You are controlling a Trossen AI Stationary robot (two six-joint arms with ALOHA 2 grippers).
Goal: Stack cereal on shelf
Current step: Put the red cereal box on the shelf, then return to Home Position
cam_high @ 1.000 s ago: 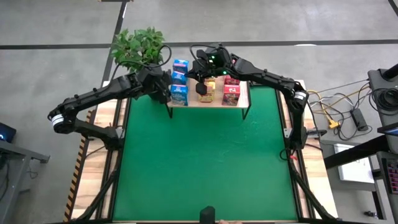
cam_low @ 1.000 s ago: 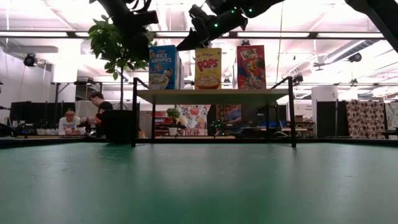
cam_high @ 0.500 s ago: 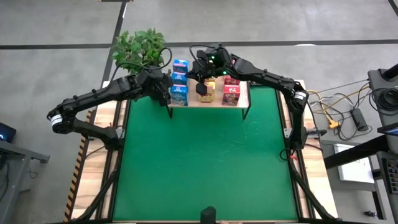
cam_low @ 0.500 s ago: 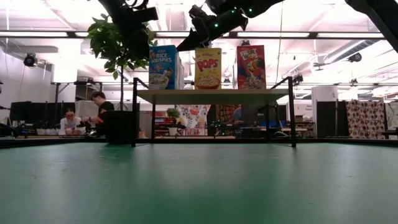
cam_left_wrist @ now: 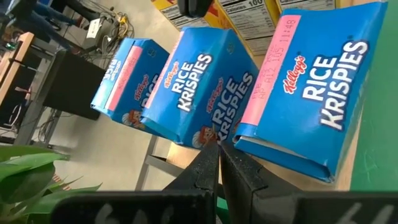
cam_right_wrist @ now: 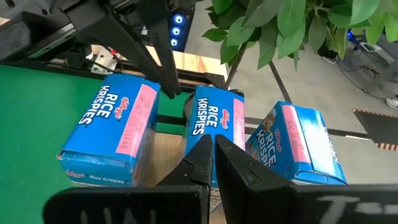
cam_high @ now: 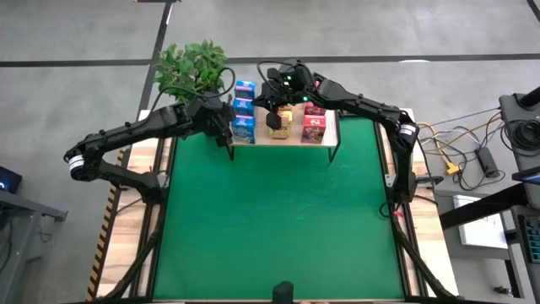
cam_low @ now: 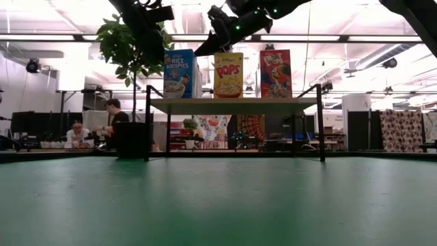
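While nine cereal boxes [cam_high: 279, 118] stand on the shelf [cam_high: 287, 138] at upper centre, the left end effector [cam_high: 226, 123], fingers closed and empty, sits just left of the blue boxes [cam_high: 243, 112]; the right end effector [cam_high: 274, 121], likewise closed, hovers over the yellow boxes [cam_high: 285, 123].

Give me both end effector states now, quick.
Left end effector: closed, holding nothing, beside the blue boxes.
Right end effector: closed, holding nothing, above the shelf.
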